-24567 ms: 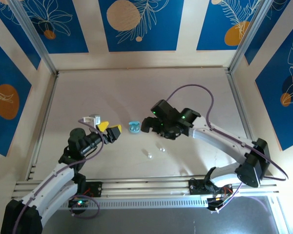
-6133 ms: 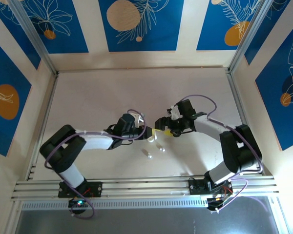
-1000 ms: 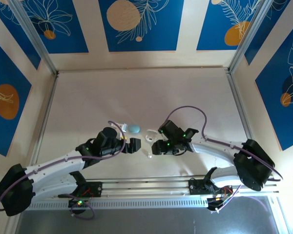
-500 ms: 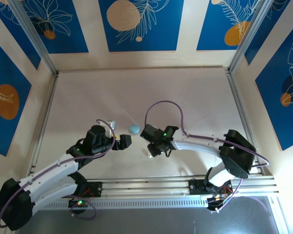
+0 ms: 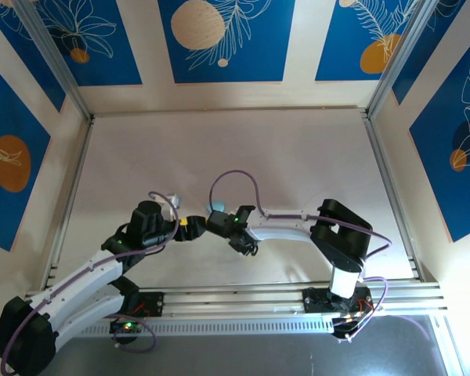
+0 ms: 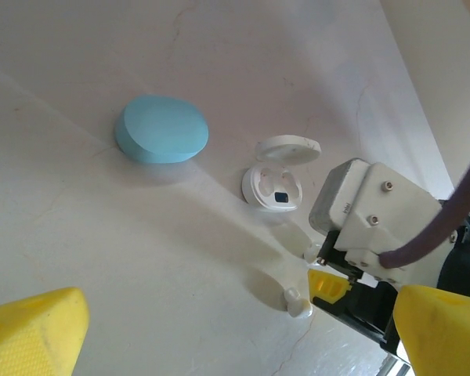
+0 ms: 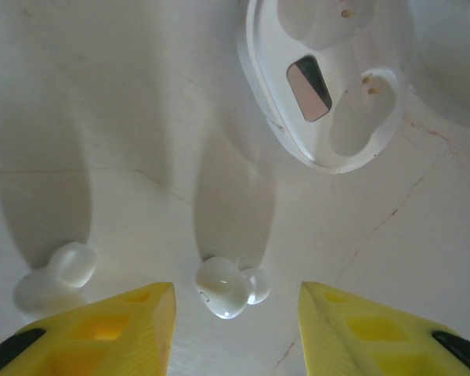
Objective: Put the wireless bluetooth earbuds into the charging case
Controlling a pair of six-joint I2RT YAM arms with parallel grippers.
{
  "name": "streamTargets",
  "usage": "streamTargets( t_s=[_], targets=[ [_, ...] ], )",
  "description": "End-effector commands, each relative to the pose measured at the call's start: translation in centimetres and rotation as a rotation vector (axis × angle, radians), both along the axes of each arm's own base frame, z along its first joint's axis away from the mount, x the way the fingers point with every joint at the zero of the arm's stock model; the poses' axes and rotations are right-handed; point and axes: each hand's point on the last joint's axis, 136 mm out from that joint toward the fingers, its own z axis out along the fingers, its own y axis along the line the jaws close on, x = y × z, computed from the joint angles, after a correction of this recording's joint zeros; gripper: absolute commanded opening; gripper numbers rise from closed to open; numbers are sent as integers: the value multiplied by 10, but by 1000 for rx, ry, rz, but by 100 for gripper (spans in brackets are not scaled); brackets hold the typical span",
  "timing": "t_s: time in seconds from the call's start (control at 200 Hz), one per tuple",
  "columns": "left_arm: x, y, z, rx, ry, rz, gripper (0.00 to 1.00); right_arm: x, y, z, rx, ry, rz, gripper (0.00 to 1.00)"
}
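A white earbud (image 7: 223, 288) lies on the table between my right gripper's (image 7: 235, 325) yellow fingers (image 7: 110, 329), which stand open and clear of it on both sides. A second white earbud (image 7: 59, 274) rests just left of the left finger. The white charging case (image 7: 329, 86) sits open ahead, both sockets empty. In the left wrist view, the same case (image 6: 272, 186) has its lid (image 6: 288, 147) tipped back, and one earbud (image 6: 297, 301) lies beside the right gripper's finger (image 6: 327, 283). My left gripper (image 6: 235, 345) is wide open, holding nothing.
A closed pale blue oval case (image 6: 162, 139) lies on the table left of the white case, also visible from above (image 5: 217, 208). The two grippers (image 5: 189, 227) (image 5: 243, 241) are close together near the table's middle front. Metal rails (image 5: 70, 204) border the table.
My right gripper has swung left and come down over the white earbuds beside the open case, its jaws narrowing by about half. The left arm has come lower and slightly right, still open.
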Motion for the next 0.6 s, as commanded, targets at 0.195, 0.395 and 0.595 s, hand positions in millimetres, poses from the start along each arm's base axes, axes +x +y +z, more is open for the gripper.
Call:
streamTargets(
  t_s=[0.195, 0.395, 0.595],
  targets=[
    [-3, 1, -1, -22, 15, -6, 100, 12, -5, 4, -60, -34, -8, 45],
    [-3, 1, -2, -26, 16, -5, 100, 19, -9, 6, -61, -46, -42, 44],
    [-2, 1, -1, -28, 16, -2, 100, 24, -13, 9, -47, -49, -86, 40]
  ],
)
